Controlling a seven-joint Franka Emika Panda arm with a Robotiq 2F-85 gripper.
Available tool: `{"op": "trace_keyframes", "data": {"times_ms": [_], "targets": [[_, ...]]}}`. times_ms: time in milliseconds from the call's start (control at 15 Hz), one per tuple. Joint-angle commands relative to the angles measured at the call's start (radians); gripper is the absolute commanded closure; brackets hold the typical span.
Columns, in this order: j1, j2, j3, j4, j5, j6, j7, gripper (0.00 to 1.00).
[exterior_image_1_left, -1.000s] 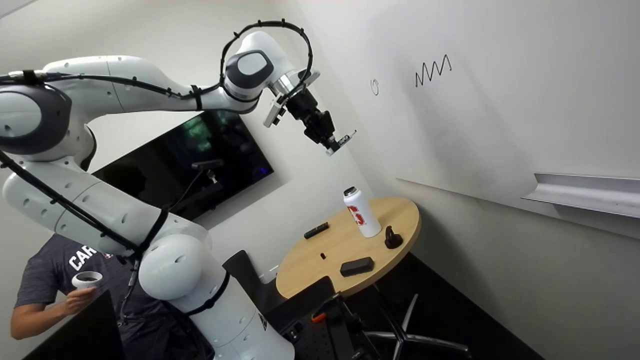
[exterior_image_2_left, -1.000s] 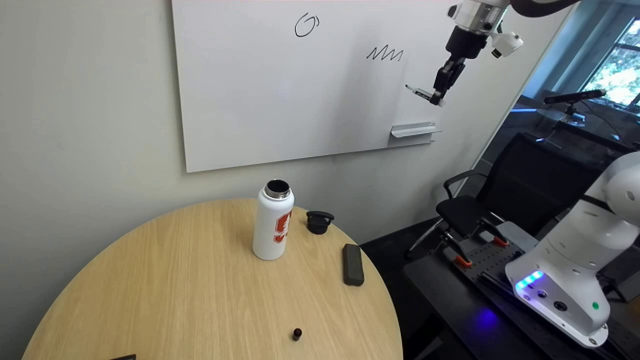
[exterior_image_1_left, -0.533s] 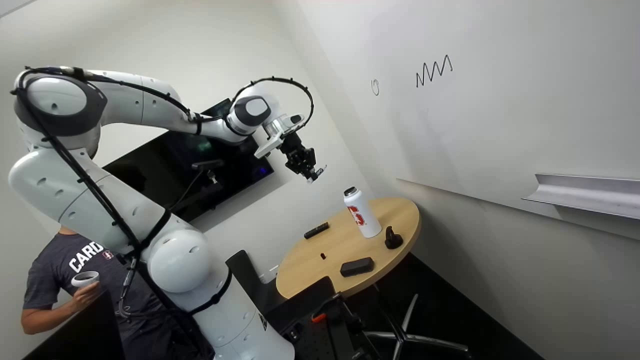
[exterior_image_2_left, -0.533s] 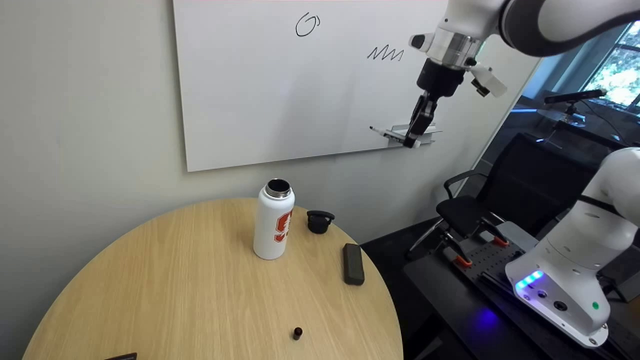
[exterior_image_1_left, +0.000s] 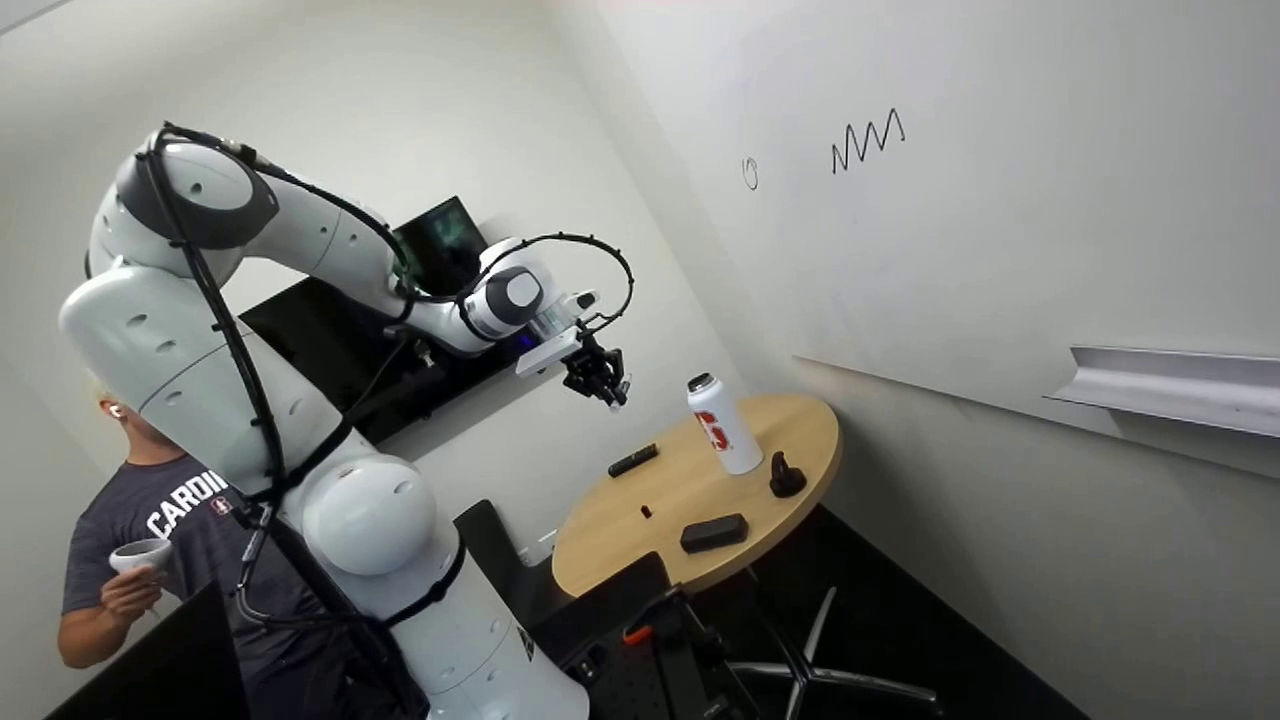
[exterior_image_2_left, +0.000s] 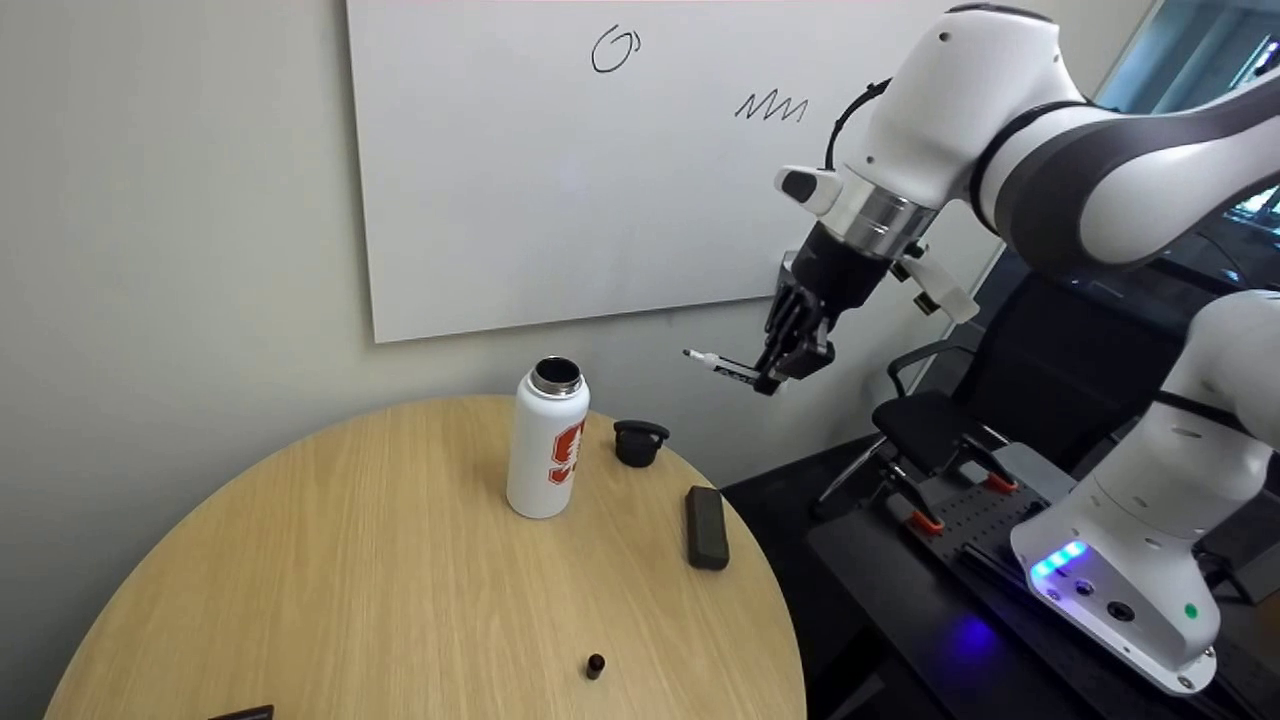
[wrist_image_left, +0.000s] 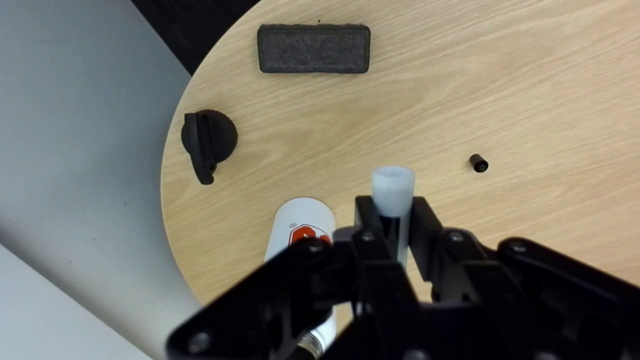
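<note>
Compared with a second ago, we are finding the hand (exterior_image_2_left: 770, 382) lower, toward seven o'clock in an exterior view, pinching a white marker (exterior_image_2_left: 722, 367) with just the barrel between its closed jaws. The marker's tip is pointing toward ten o'clock, clear of the bench (exterior_image_2_left: 380, 580); from the hand, a white bottle (exterior_image_2_left: 540, 445) is standing between eight and nine, a dark block (exterior_image_2_left: 707, 528) lying at seven.

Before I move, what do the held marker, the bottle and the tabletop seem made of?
Marker: probably smooth plastic; white barrel, dark lettering. Bottle: likely metal with a white coating, judging by its bare, silvery neck. Tabletop: wood or wood-look laminate, low sheen; pale streaked grain shows, but which is unclear.
</note>
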Motion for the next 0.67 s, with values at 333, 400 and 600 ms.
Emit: {"op": "trace_keyframes", "data": {"times_ms": [333,400,600], "targets": [[-0.001,0.098,0.018,0.030,-0.020,0.027,-0.011,0.95],[0.002,0.126,0.030,0.035,-0.029,0.034,-0.008,0.95],[0.020,0.241,0.078,0.048,-0.060,0.103,0.005,0.95]]}}
